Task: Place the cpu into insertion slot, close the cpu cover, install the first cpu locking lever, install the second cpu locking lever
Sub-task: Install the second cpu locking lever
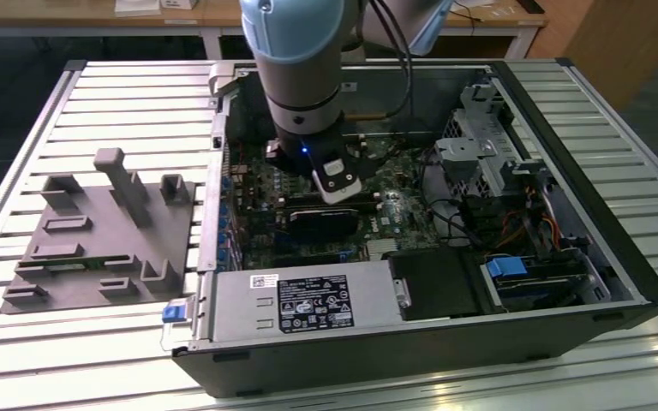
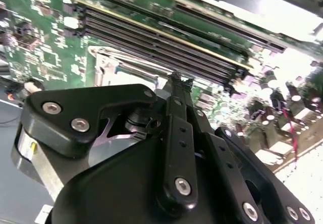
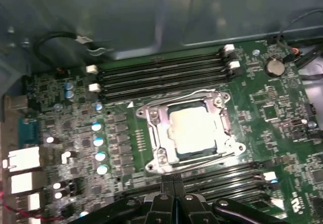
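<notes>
The gripper (image 3: 169,187) hangs low inside the open computer case (image 1: 603,257), just beside the insertion slot (image 3: 151,118) on the green circuit board (image 3: 267,108). Its two fingers (image 3: 174,182) are pressed together and hold nothing. The cpu (image 3: 194,128) lies flat in the slot, with the cpu cover (image 3: 164,133) shut around it. The power supply (image 1: 237,308) has a white sticker (image 1: 315,301), but its writing is too small to read. In the exterior view the arm hides the slot.

One cpu (image 3: 194,129); one cpu cover (image 3: 164,133); one insertion slot (image 3: 151,169); one pincer (image 3: 171,179)
</notes>
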You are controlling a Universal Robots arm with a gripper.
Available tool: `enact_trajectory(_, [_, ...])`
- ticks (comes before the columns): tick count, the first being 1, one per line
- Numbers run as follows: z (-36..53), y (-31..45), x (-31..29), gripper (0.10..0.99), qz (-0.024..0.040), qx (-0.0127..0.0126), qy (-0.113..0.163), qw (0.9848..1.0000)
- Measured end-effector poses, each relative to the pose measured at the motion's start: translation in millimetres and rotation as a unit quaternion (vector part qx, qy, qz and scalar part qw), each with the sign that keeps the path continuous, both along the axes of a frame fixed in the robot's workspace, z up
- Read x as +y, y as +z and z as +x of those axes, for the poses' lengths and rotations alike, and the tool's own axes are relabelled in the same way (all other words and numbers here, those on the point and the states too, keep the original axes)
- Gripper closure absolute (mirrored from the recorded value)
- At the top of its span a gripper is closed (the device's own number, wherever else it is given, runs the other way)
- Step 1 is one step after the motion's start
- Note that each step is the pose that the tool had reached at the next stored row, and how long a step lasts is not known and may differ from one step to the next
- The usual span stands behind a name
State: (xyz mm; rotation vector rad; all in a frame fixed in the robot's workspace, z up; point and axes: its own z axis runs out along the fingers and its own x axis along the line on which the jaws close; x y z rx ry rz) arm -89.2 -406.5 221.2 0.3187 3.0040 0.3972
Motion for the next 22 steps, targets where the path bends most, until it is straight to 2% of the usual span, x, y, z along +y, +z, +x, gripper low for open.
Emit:
enact_trajectory(7, [16.9, 0.0, 0.2, 0.98, -0.0002, 0.0003, -0.001, 1.0])
enact_trajectory(10, [19.0, 0.0, 2.2, 0.98, -0.0027, 0.0003, -0.002, 1.0])
enact_trajectory(15, [19.6, 0.0, 10.7, 0.98, -0.0156, 0.0003, -0.003, 0.9999])
enact_trajectory(19, [22.9, 0.0, 15.3, 0.98, -0.0265, 0.0003, -0.004, 0.9996])
enact_trajectory(22, [25.6, 0.0, 19.9, 0.98, -0.0315, 0.0003, -0.004, 0.9995])
